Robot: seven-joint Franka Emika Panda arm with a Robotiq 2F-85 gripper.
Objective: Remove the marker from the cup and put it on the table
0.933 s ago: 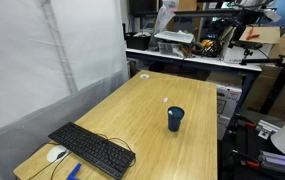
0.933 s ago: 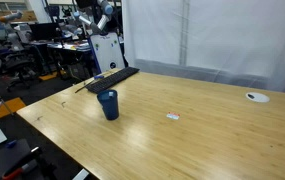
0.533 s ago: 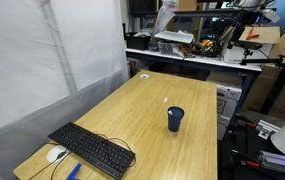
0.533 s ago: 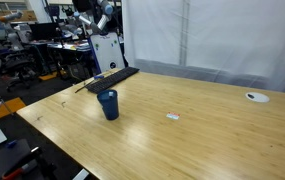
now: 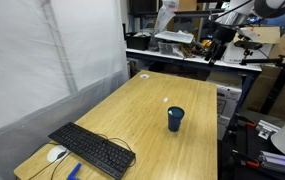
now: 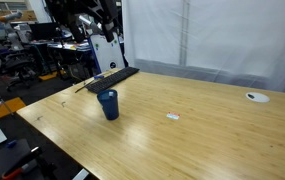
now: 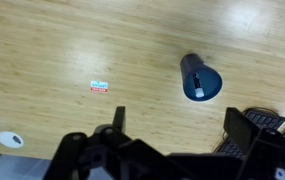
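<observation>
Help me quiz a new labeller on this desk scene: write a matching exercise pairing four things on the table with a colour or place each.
Things:
1. cup
2. keyboard
3. mouse
4. label

Descriptions:
a. black
b. white and red, lying flat
c. dark blue
d. white, beside the keyboard

Pairs: 1-c, 2-a, 3-d, 4-b

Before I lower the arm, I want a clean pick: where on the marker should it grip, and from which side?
Likely the upper end, from straight above. The cup stands upright on the table, so its wall shields everything below the rim; only the open mouth gives access. The marker is too small to make out. The gripper has open jaws.
</observation>
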